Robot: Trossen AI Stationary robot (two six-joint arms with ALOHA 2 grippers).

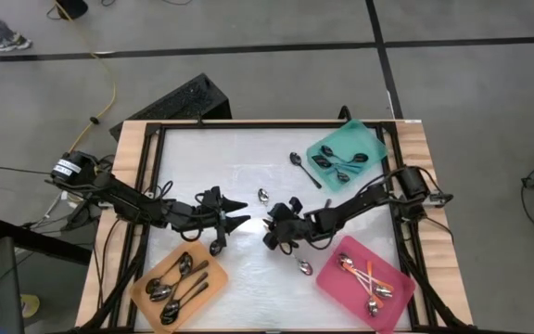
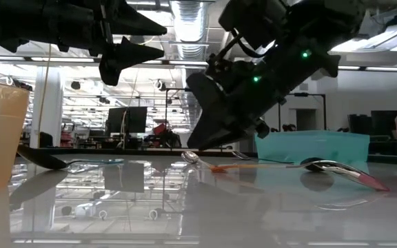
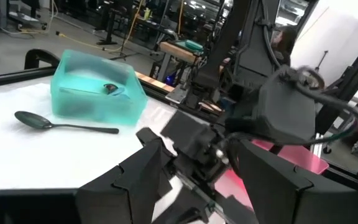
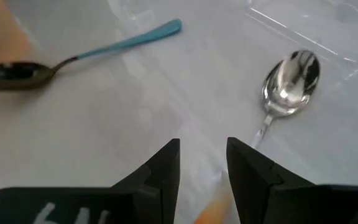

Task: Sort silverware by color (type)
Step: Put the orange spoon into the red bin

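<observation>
From above, both arms meet at mid-tabletop (image 1: 248,153): the left pincer (image 1: 239,221) stands wide over bare surface, the right pincer (image 1: 271,230) narrow. Sorted spoons fill the orange tray (image 1: 146,295), pink tray (image 1: 332,283) and teal tray (image 1: 371,139); four lie loose, one partly hidden under the left arm.

At table height, an orange-handled spoon (image 2: 216,165) lies beneath the right pincer, not gripped.

The left wrist camera shows a dark spoon (image 3: 48,122) beside the teal tray.

The right wrist camera shows a teal-handled spoon (image 4: 86,55) and a silver spoon (image 4: 288,84), its handle cut off behind the fingers (image 4: 253,171).
</observation>
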